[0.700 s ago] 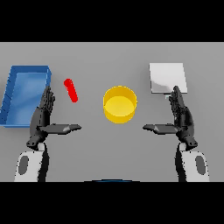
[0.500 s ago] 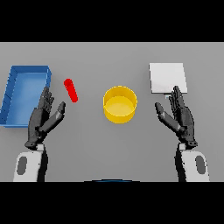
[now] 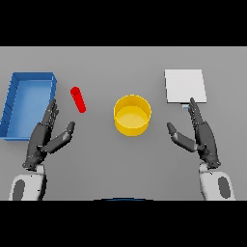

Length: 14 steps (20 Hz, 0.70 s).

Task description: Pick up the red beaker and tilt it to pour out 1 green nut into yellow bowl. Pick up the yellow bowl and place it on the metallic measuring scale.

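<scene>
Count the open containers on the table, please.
2: the yellow bowl in the middle and the blue bin at the left edge. The red beaker lies between them; its opening is not visible.

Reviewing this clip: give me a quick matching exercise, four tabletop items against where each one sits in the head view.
Items:
1. red beaker
2. yellow bowl
3. metallic measuring scale
4. blue bin

Places:
A. centre of the table
B. far left edge
C. just past the right robot hand
D. lying between bin and bowl, ahead of the left robot hand

Pairs: 1-D, 2-A, 3-C, 4-B
</scene>
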Each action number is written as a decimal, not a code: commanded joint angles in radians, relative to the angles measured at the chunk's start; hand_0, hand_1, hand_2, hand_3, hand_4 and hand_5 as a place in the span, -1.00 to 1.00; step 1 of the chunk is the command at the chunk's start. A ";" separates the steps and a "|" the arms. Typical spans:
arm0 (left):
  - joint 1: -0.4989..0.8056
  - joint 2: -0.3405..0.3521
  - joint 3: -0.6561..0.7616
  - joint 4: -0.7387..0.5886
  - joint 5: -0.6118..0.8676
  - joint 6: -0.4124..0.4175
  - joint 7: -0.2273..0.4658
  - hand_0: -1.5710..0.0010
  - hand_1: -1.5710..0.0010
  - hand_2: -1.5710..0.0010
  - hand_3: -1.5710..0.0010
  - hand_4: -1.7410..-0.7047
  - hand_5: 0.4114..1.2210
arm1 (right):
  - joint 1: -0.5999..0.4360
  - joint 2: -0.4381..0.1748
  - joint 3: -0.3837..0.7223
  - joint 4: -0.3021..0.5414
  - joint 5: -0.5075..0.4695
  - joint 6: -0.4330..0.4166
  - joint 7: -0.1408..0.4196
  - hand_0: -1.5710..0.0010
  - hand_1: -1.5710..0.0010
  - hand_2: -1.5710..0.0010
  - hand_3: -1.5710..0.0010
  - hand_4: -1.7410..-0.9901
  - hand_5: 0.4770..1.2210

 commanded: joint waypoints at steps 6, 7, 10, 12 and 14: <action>-0.046 -0.020 -0.009 0.076 -0.024 0.009 0.031 1.00 1.00 1.00 1.00 0.07 -0.39 | -0.009 -0.002 -0.008 -0.008 -0.044 0.034 -0.031 1.00 1.00 1.00 1.00 0.20 -0.61; -0.070 -0.021 -0.002 0.101 -0.028 0.014 0.031 1.00 1.00 1.00 1.00 0.06 -0.39 | -0.019 -0.009 -0.014 0.000 -0.043 0.034 -0.028 1.00 1.00 1.00 1.00 0.20 -0.60; -0.143 -0.022 0.021 0.207 -0.045 0.032 0.003 1.00 1.00 1.00 1.00 0.02 -0.38 | -0.023 -0.020 -0.023 0.001 -0.054 0.043 -0.014 1.00 1.00 1.00 1.00 0.19 -0.61; -0.211 -0.020 0.041 0.288 -0.054 0.046 -0.002 1.00 1.00 1.00 1.00 0.02 -0.39 | -0.026 -0.016 -0.025 0.014 -0.056 0.046 -0.030 1.00 1.00 1.00 1.00 0.19 -0.62; -0.269 -0.015 0.062 0.357 -0.059 0.058 -0.033 1.00 1.00 1.00 1.00 0.02 -0.41 | -0.006 -0.022 -0.021 -0.014 -0.056 0.049 -0.033 1.00 1.00 1.00 1.00 0.20 -0.62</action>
